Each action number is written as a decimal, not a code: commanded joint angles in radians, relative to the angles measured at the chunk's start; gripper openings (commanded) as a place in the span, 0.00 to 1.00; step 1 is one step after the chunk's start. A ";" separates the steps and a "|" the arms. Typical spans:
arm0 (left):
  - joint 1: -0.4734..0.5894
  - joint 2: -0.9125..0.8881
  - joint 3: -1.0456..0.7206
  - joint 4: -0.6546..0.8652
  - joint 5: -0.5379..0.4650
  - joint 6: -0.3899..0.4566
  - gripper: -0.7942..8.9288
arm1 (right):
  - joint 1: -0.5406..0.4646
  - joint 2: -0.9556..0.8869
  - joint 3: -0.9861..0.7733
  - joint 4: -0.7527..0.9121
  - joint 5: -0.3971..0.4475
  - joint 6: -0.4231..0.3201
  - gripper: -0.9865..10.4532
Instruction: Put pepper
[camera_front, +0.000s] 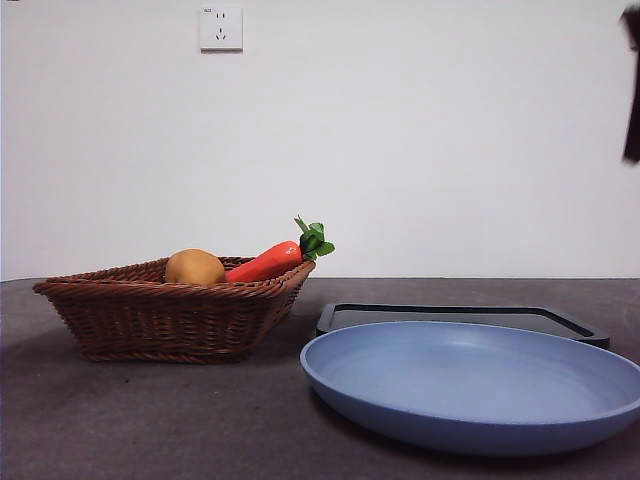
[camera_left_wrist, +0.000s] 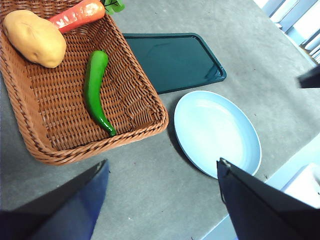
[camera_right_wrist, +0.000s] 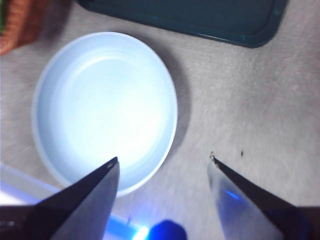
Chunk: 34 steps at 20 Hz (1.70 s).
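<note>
The glossy green pepper (camera_left_wrist: 94, 89) lies inside the brown wicker basket (camera_left_wrist: 145, 82), between a yellow-brown fruit (camera_left_wrist: 34, 38) and the basket's rim. From the front the basket's wall (camera_front: 160, 315) hides it. My left gripper (camera_left_wrist: 162, 167) hovers open, high over the table beside the basket and the blue plate (camera_left_wrist: 217, 131), holding nothing. Above the table at the plate's (camera_right_wrist: 105, 107) edge my right gripper (camera_right_wrist: 162, 160) is open and empty. In the front view an arm shows only as a dark tip (camera_front: 631, 85) at the top right corner.
An orange carrot (camera_front: 268, 262) with green leaves leans on the basket's far rim beside the fruit (camera_front: 195, 267). A dark green tray (camera_front: 455, 318) lies behind the blue plate (camera_front: 475, 385); both hold nothing. The wall behind carries a white socket (camera_front: 221, 28).
</note>
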 joint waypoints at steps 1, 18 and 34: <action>-0.003 0.003 0.016 0.006 0.004 0.011 0.47 | 0.013 0.111 0.016 0.042 -0.001 0.002 0.36; -0.003 0.003 0.016 0.006 0.004 0.011 0.47 | 0.119 0.509 0.015 0.271 0.007 0.002 0.27; -0.013 0.016 0.022 0.018 -0.033 0.011 0.47 | 0.117 0.505 0.015 0.220 -0.001 0.017 0.09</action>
